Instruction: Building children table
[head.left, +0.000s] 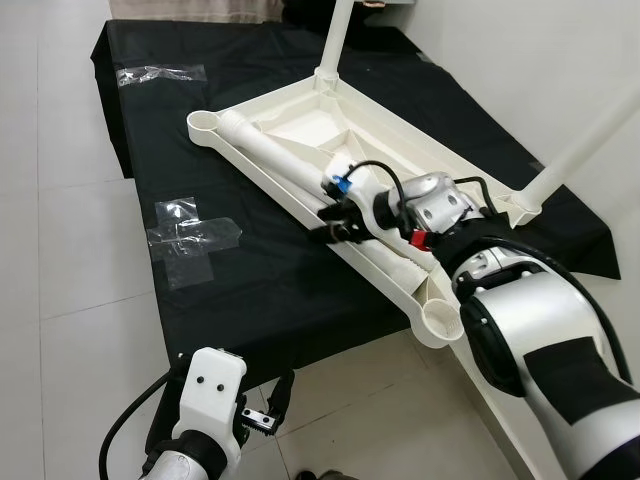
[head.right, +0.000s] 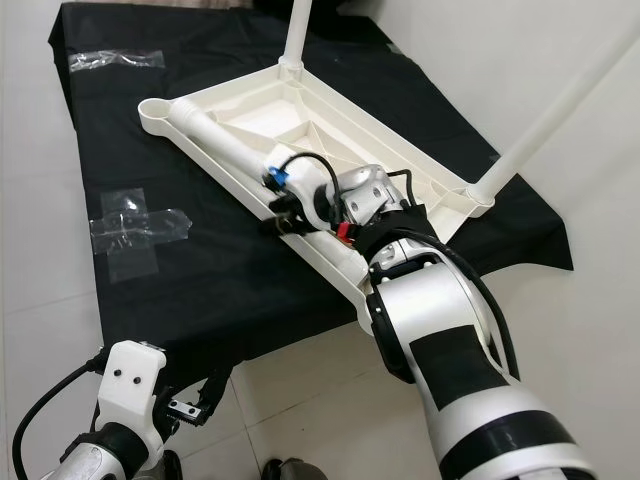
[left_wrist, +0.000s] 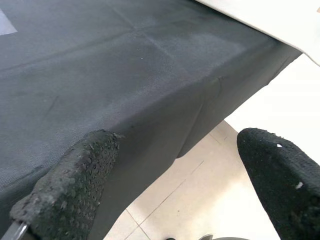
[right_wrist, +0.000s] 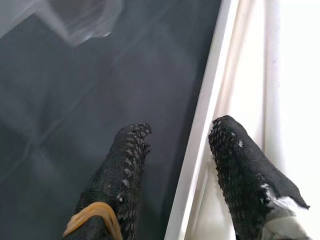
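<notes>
The white plastic table top (head.left: 400, 130) lies upside down on a black cloth (head.left: 260, 280). Two white legs stand upright in its corners, one at the far corner (head.left: 335, 40) and one at the right corner (head.left: 580, 150). A loose white leg (head.left: 275, 155) lies along the frame inside the near-left rim. Empty round sockets show at the left corner (head.left: 205, 123) and the near corner (head.left: 440, 320). My right gripper (right_wrist: 180, 129) is open and straddles the near-left rim, one finger (right_wrist: 125, 160) over the cloth, the other over the white inside. My left gripper (left_wrist: 177, 140) hangs open by the cloth's near edge.
Crumpled clear tape (head.left: 185, 240) sticks to the cloth left of the table top, and another strip (head.left: 160, 73) lies near the far left corner. Pale floor tiles (head.left: 70, 250) surround the cloth. A white wall (head.left: 520, 60) runs close behind the right side.
</notes>
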